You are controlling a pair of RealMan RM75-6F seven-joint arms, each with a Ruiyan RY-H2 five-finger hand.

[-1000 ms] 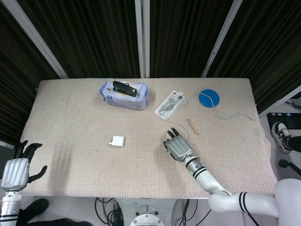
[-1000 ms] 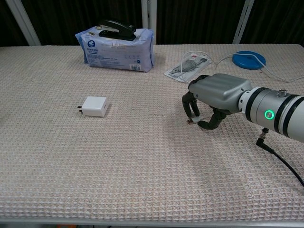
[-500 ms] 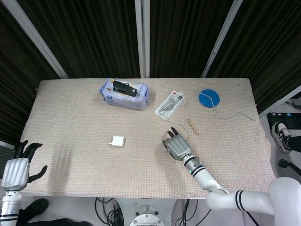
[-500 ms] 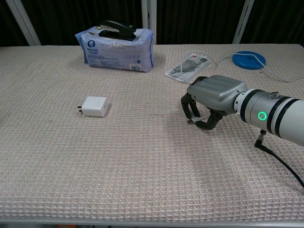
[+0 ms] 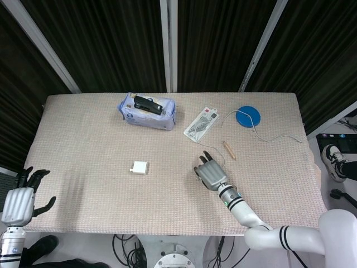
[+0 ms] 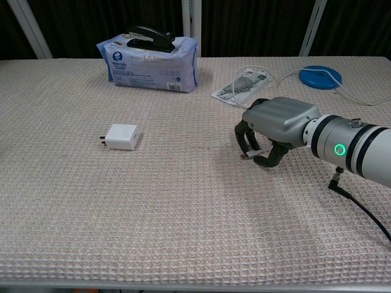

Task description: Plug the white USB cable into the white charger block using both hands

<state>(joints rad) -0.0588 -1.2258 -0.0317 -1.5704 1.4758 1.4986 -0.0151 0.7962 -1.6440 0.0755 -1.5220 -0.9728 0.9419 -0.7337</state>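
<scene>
So my right hand (image 6: 269, 137) is curled over the white USB cable (image 6: 252, 155), pinching its plug end low on the table (image 6: 183, 232) to lift it, I'd judge. Plug tip points toward the charger block (image 6: 121, 137), long axis roughly along that line. Block sits well apart, prongs facing away. Left hand (image 5: 21, 198), fingers spread, waits off the table edge, far beyond the block.

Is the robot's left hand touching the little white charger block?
No, the left hand hangs off the table's left edge, far from the charger block.

Beige woven table (image 5: 83, 139) w/ black curtains (image 5: 111, 39) behind.
</scene>
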